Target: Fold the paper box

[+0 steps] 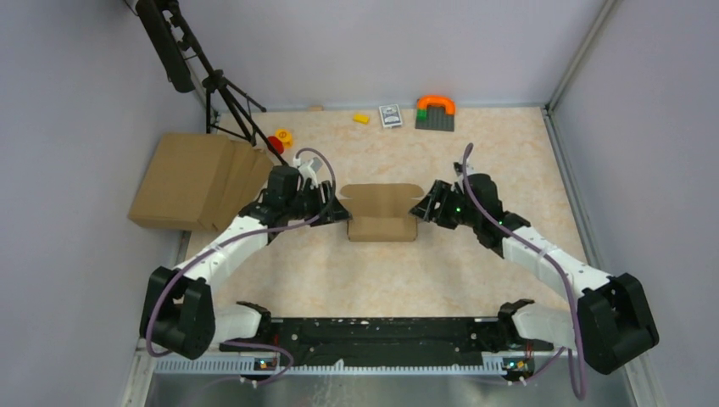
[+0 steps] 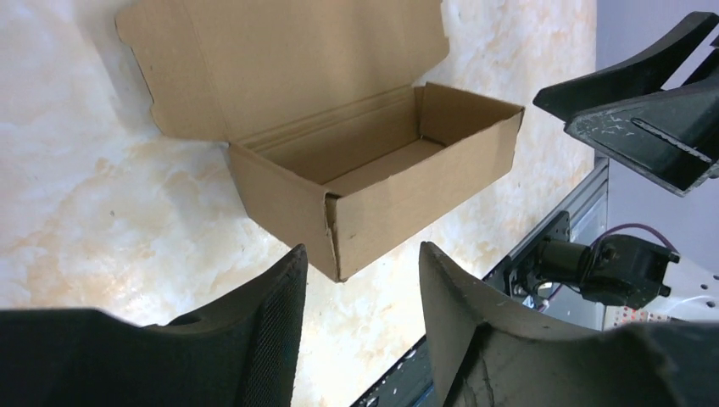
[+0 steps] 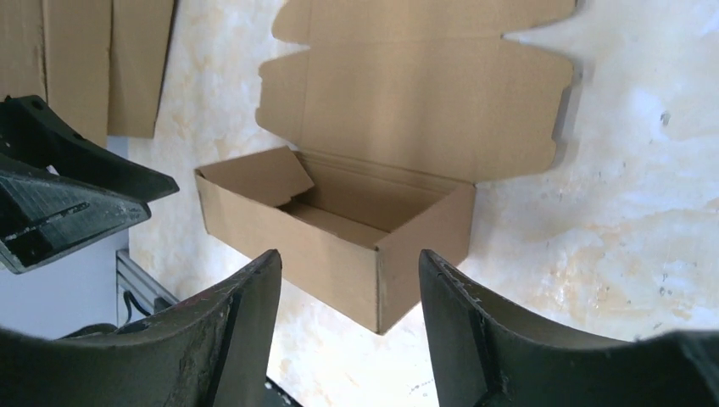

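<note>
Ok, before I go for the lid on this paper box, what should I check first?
1. Paper box walls upright: ok, all four stand.
2. Lid closed: not ok, it stands open, raised off the table behind the box.
3. Left gripper open and empty: ok, jaws apart at the box's left end.
4. Right gripper open and empty: ok, jaws apart at the right end.
5. Cardboard pile clear of the lid: ok, it sits apart to the left.
6. Lid creased enough to tuck in: cannot tell.
</note>
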Robot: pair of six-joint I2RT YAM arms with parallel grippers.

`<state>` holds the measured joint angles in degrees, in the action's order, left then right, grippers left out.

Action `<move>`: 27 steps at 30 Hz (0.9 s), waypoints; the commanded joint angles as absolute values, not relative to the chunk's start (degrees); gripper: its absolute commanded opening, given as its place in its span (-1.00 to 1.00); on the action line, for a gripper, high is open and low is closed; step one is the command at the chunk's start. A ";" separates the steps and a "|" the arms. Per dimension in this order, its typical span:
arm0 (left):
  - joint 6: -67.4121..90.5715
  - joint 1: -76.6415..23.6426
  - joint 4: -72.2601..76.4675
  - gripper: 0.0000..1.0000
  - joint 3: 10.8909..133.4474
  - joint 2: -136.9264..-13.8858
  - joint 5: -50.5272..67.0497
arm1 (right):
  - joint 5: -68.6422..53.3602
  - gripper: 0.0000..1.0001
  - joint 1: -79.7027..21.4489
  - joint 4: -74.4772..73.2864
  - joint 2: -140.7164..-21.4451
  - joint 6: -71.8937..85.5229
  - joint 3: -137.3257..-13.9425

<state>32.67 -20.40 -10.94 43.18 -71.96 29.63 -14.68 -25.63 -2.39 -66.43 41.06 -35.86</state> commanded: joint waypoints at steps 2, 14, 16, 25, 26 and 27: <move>32.25 -20.08 -11.69 0.12 48.08 -72.86 27.88 | -10.97 0.20 -24.85 -7.75 -66.26 39.72 -42.91; 31.48 -21.11 -19.30 -0.14 54.94 -82.16 25.87 | -10.02 0.04 -24.92 -15.13 -73.69 38.08 -46.64; 31.15 -21.82 -19.28 -0.18 54.00 -81.19 25.90 | -11.31 -0.02 -24.94 -15.36 -74.37 37.81 -46.38; 29.80 -24.46 -20.42 -0.19 48.12 -74.44 25.45 | -11.23 -0.08 -27.19 -16.87 -69.99 37.52 -43.31; 29.80 -24.66 -20.54 -0.20 47.38 -73.61 25.51 | -10.87 -0.09 -27.49 -17.56 -69.37 37.42 -43.11; 29.87 -24.86 -20.52 -0.20 46.52 -72.58 25.57 | -10.42 -0.10 -28.02 -18.05 -68.62 37.44 -42.67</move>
